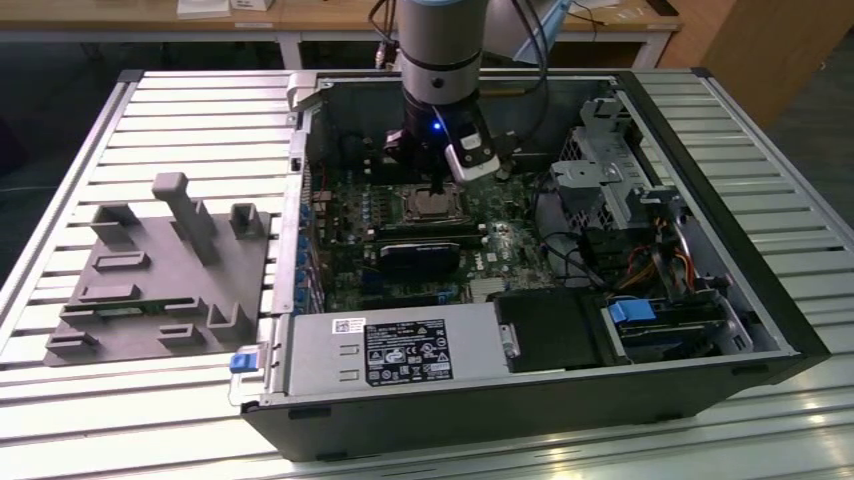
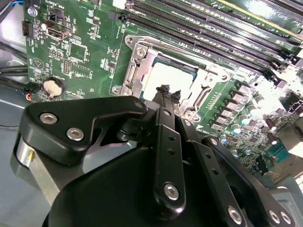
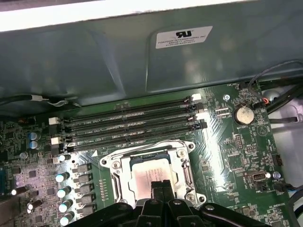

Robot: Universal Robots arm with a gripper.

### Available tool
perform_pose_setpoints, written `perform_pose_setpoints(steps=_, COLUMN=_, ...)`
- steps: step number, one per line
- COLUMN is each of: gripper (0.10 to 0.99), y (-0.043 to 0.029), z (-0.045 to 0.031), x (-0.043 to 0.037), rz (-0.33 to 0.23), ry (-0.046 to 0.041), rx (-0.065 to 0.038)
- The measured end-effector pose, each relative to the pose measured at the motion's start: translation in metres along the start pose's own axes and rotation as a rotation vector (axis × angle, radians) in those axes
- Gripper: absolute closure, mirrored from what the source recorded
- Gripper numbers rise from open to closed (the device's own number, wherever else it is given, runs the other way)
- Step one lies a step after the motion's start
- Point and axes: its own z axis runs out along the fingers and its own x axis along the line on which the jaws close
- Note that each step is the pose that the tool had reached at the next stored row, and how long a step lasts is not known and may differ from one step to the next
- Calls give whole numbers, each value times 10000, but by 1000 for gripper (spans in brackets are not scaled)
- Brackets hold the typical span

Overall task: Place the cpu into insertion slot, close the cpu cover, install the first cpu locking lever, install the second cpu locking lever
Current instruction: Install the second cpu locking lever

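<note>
The tool (image 2: 169,92) hung with its fingertips pressed together just above the cpu (image 3: 147,176), which sat in the insertion slot (image 3: 182,177) under the closed cpu cover (image 3: 116,166). A white label (image 3: 183,37) marked the case wall.

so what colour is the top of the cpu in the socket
Dull silver-grey, clearest in the first wrist view: cpu.

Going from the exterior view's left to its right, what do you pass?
Grey fixture block on the slatted table → open computer case's left wall → cpu under its cover, with the hand just above it → drive cage → case's right wall.
</note>
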Motion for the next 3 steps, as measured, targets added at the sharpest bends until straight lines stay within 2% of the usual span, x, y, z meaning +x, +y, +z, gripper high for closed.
perform_pose_setpoints(steps=3, gripper=984, y=0, z=0, x=0, rz=0, ry=0, rx=0)
